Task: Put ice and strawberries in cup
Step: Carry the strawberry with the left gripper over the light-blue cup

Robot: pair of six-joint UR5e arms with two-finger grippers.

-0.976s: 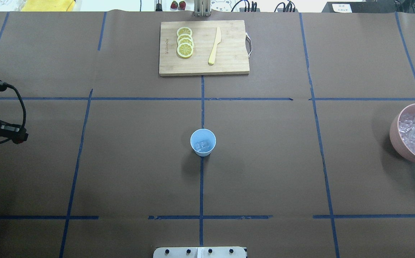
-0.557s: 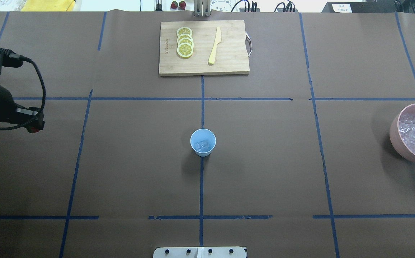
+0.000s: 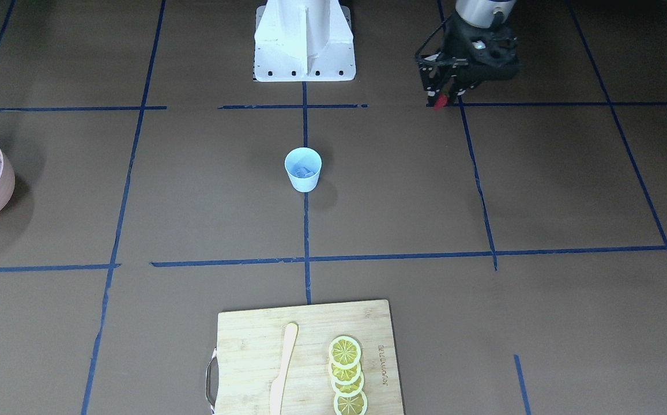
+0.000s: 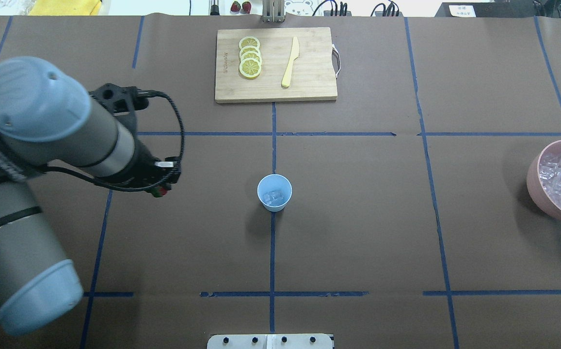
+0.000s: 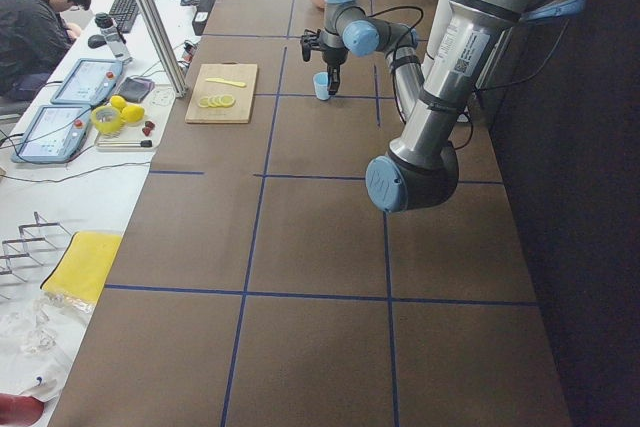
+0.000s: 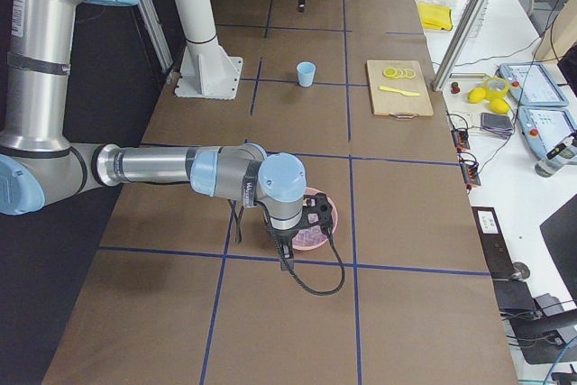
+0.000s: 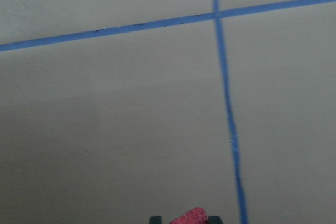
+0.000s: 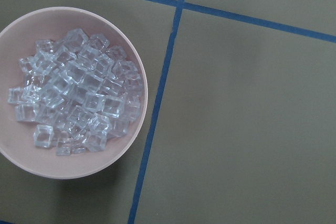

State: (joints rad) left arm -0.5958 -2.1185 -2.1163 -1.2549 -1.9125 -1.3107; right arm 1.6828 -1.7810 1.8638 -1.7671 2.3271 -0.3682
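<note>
Roughly halfway: ice point(image 4: 274, 196) already lies in cup point(image 3: 303, 181), while strawberry point(image 7: 190, 216) sits pinched in left gripper point(image 3: 440, 99) above table point(image 4: 358, 218), well apart from cup; drop not yet done.

The strawberry point(image 7: 190, 216) is cut off by the left-wrist view's bottom edge.

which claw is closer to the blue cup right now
Left. The left claw, holding the strawberry, hangs off to the cup's left side; the right claw is much farther, beside the pink bowl of ice.
</note>
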